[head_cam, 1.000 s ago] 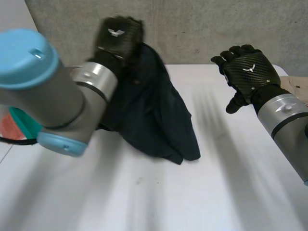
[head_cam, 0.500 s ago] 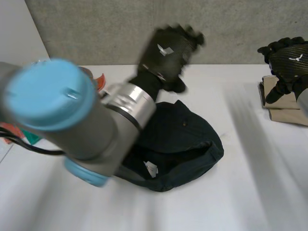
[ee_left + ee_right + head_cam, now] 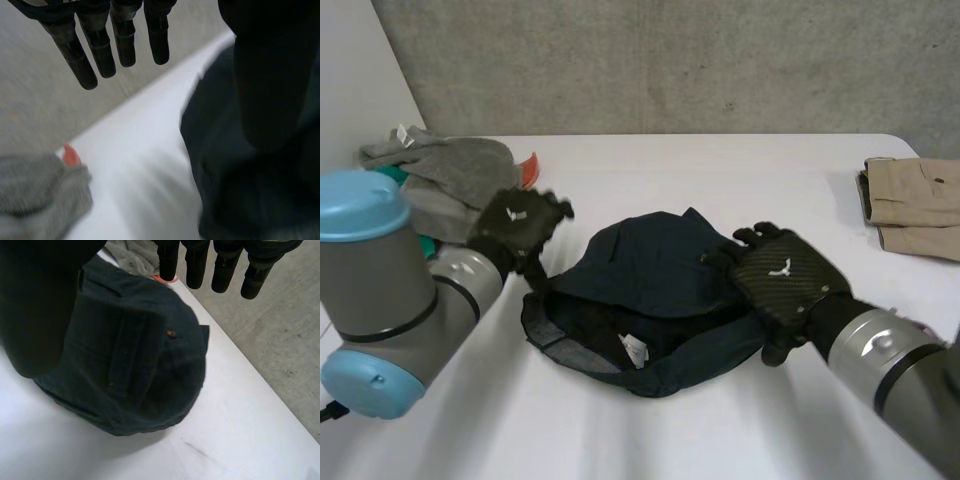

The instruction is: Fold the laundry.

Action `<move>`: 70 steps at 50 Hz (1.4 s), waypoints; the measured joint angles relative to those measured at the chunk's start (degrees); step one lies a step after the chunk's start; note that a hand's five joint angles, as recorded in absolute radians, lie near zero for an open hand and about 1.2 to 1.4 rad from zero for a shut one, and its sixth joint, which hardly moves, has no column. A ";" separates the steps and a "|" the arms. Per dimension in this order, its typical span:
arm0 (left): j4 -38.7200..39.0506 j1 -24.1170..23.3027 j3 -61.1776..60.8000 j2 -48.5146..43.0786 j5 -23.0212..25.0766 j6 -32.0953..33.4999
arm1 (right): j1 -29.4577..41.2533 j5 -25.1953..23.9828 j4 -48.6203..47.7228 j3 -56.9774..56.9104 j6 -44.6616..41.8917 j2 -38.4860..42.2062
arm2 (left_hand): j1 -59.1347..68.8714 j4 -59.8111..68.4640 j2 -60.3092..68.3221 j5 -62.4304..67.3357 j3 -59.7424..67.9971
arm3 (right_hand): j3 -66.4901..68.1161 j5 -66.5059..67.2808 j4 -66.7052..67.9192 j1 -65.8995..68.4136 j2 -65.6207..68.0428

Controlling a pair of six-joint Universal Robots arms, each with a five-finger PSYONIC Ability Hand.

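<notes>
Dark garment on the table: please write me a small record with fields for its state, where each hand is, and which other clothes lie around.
item: dark blue garment
state: crumpled in a heap, not folded, white label showing
surface: white table
left hand: at the garment's left edge, fingers straight, holding nothing
right hand: at the garment's right edge, fingers straight, holding nothing
other clothes: grey pile at the far left; folded beige garment at the far right
</notes>
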 measured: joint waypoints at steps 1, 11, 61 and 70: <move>-1.02 0.26 -0.03 -2.00 -0.01 2.47 | 0.91 0.94 -2.40 1.01 -0.01 1.20 | 0.00 -0.21 0.00 -0.16 0.00 | 0.00 0.00 0.00 0.00 0.00; -2.79 -0.31 -0.30 -9.09 -0.65 10.21 | 3.72 5.26 -12.41 1.47 -0.01 8.48 | 28.15 28.60 29.33 29.00 28.90 | 0.00 0.00 0.00 0.00 0.00; -11.42 -8.01 15.36 -6.03 -10.01 3.15 | -16.65 -0.49 -8.25 -2.93 4.03 0.24 | -2.91 -1.73 -1.50 -1.41 -1.64 | 0.00 0.00 0.00 0.00 0.00; -7.54 4.28 2.63 -6.12 4.41 -0.09 | -16.19 -0.39 -8.34 -2.58 3.96 3.76 | 0.10 1.36 1.11 2.32 0.84 | 0.00 0.00 0.00 0.00 0.00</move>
